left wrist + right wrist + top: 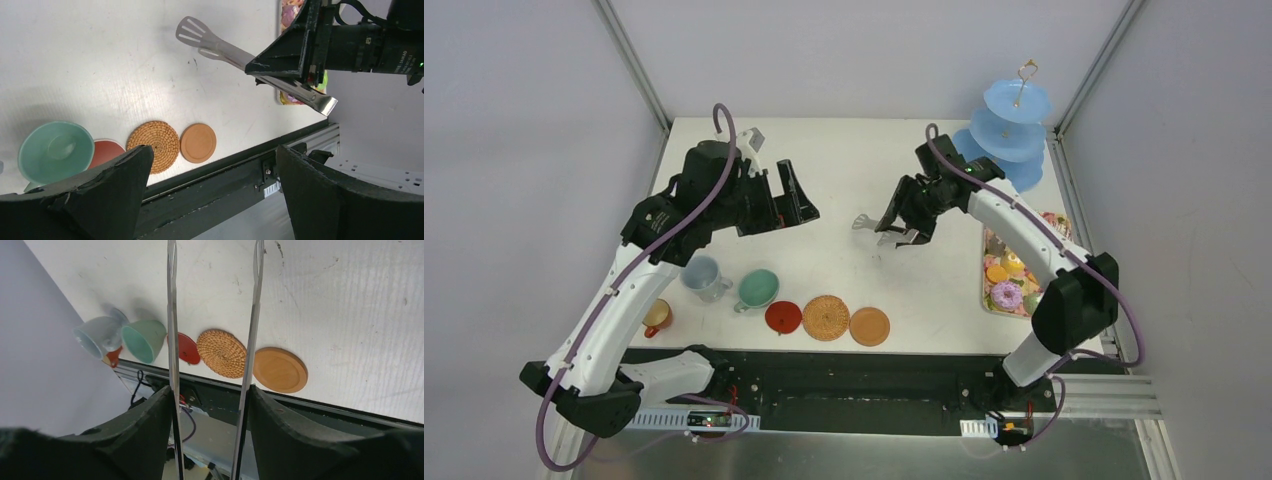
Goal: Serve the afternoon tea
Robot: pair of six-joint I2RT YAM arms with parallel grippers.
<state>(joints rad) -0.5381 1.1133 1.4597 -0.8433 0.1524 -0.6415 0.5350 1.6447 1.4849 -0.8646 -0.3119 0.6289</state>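
Here the right gripper (902, 228) clamps the metal tongs (865, 222) above the middle of the tabletop (844, 160); the left gripper (786, 200) gapes empty toward the far left. Three cups (757, 288) and three coasters (826, 318) line the near edge, and the three-tier stand (1009, 130) fills the far-right corner.

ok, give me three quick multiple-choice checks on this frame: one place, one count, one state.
1. Where does the three-tier stand sit? A far right corner; B near left corner; C centre.
2. How many coasters lie in the near row? A two; B three; C five.
3. The right gripper is: A open and empty; B shut on the tongs; C out of view.
Answers: A, the top view shows it at the far right; B, red, woven and tan discs lie side by side; B, both tong arms run between its fingers.
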